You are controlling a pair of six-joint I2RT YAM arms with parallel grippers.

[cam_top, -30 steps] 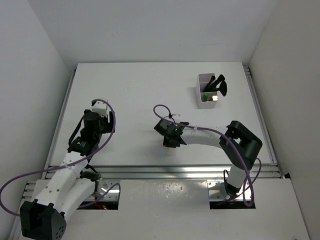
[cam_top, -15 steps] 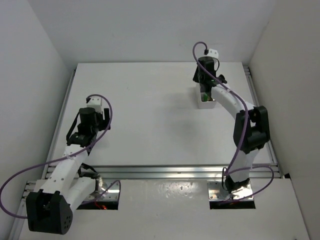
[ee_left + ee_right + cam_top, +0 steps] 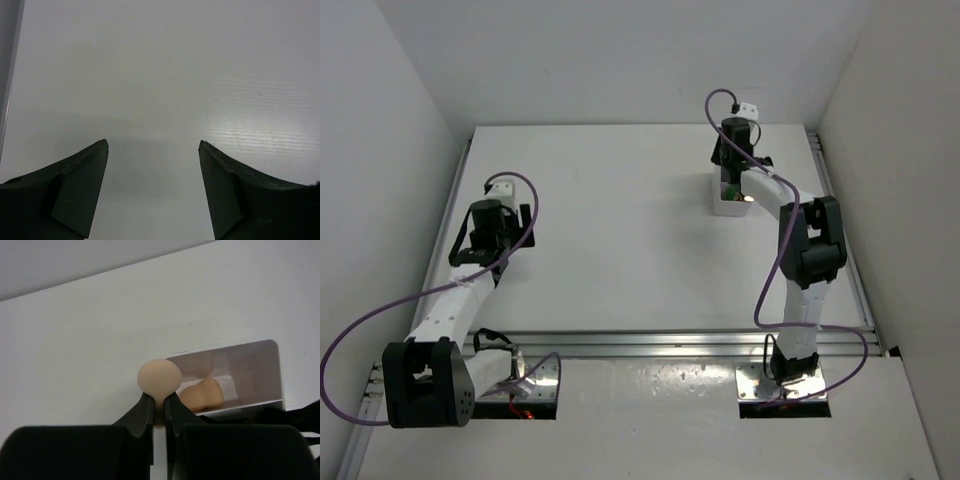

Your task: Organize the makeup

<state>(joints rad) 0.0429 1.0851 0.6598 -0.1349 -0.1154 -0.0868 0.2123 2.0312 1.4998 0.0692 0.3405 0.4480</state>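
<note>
My right pincer (image 3: 159, 402) is closed tight on a peach sponge (image 3: 159, 376), gripping its narrow end so the round end sticks out past my fingertips. I hold it at the far right of the table (image 3: 620, 220), right at a corner of the white box (image 3: 272, 370); I cannot tell whether it touches the rim. A second sponge (image 3: 202, 394) lies inside that box, in the compartment closest to the one I hold. My left pincer (image 3: 152, 150) stands wide open with nothing between its fingers, over bare tabletop on the left side, well apart from the box.
</note>
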